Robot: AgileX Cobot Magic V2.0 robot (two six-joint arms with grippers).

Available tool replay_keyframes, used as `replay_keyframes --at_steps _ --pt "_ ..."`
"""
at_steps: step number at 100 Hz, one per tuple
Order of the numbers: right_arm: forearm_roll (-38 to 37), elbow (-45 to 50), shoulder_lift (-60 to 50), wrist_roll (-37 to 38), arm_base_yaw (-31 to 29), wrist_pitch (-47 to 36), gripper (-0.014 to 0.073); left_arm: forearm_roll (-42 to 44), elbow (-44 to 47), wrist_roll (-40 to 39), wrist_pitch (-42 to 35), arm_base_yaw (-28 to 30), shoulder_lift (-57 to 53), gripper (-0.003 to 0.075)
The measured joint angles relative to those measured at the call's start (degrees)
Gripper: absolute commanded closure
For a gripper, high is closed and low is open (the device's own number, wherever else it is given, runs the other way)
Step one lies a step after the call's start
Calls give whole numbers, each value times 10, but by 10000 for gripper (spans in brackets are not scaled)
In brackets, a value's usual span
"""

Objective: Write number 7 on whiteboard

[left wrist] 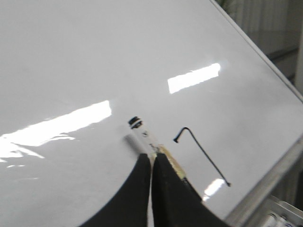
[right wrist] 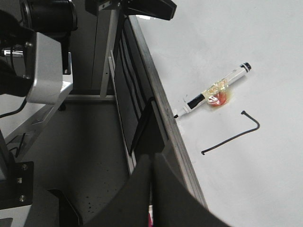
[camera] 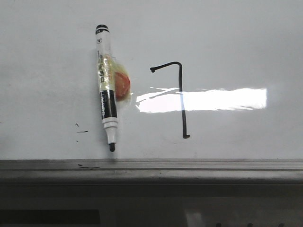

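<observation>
The number 7 (camera: 182, 118) is drawn in thin black line on the whiteboard (camera: 236, 47), right of centre. It also shows in the left wrist view (left wrist: 207, 153) and the right wrist view (right wrist: 232, 139). A black-and-white marker (camera: 107, 90) lies loose on the board to the left of the 7, tip toward the grey ledge (camera: 151, 168), with an orange-yellow lump (camera: 121, 84) taped to it. No gripper shows in the front view. My left gripper (left wrist: 152, 158) is shut and empty above the marker (left wrist: 142, 135). My right gripper (right wrist: 152, 158) is shut, off the board beside its edge.
A tiny black dash (camera: 83, 131) and specks mark the board left of the marker's tip. A bright glare (camera: 213, 100) crosses the 7's stem. In the right wrist view, grey robot parts (right wrist: 42, 61) and the stand's frame (right wrist: 102, 52) are beside the board over the floor.
</observation>
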Motion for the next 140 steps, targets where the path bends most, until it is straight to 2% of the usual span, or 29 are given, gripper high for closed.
replay_keyframes --at_steps 14,23,35,49,66,85,92,140 --pt "0 0 0 0 0 0 657 236 58 -212 24 135 -4 741" --pt "0 0 0 0 0 0 657 355 89 -300 42 199 -29 741" --pt "0 0 0 0 0 0 657 414 99 -370 69 258 -93 741" --pt "0 1 0 0 0 0 657 497 99 -453 145 352 -169 741" --pt "0 1 0 0 0 0 657 587 99 -587 301 464 -242 741" --pt "0 1 0 0 0 0 657 603 99 -619 474 531 -294 741" --pt "1 1 0 0 0 0 657 602 99 -621 511 543 -294 741" --pt "1 1 0 1 0 0 657 589 99 -623 522 555 -294 741"
